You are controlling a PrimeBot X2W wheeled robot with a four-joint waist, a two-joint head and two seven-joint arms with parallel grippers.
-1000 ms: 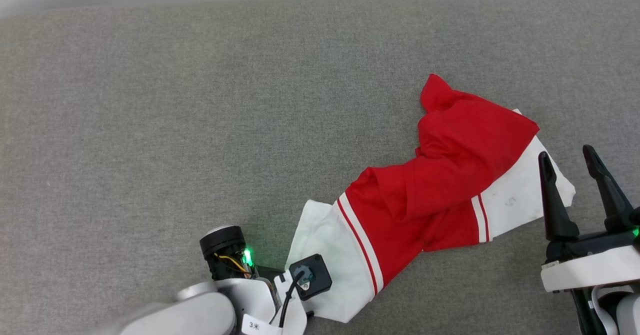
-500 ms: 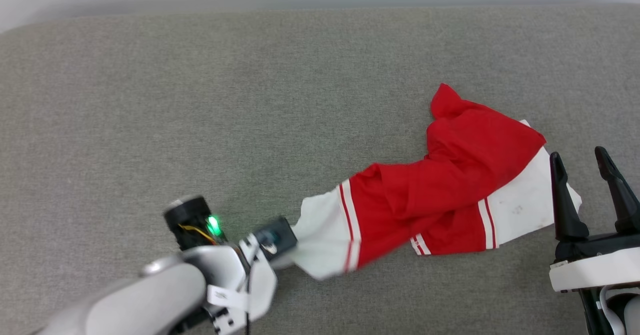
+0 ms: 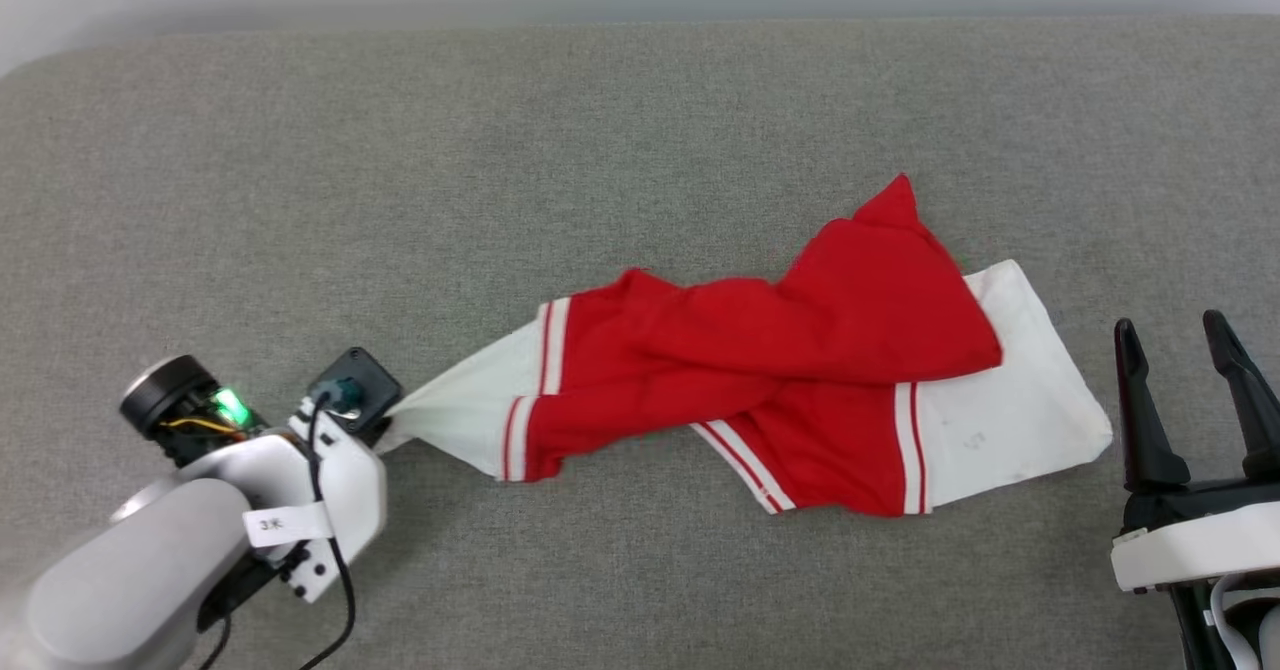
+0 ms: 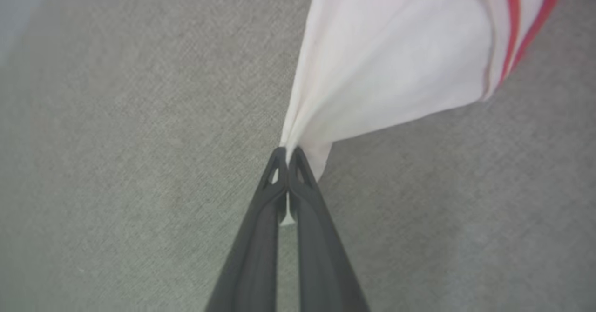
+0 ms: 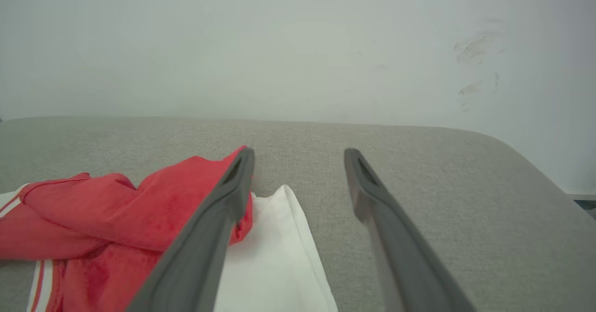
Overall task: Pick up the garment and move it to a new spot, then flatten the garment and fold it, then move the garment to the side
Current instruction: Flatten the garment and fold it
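- Far left: the left gripper is clamped tight on a white corner of the garment. In the left wrist view the cloth bunches into a taut point right at the fingertips.
- The pale left forearm has a green light lit and a small paper tag on it. In the head view its wrist hardware sits on top of the pinch point.
- Middle: the jersey lies in a twisted band across the grey padded surface. The red body is folded over itself and covers part of the white panel at the right end, with the striped trim showing at both ends.
- Right: the right gripper is wide open and holds nothing. It sits just beside the jersey's white right edge, not touching it.
- In the right wrist view, a pale wall with a few scuff marks stands behind the surface.
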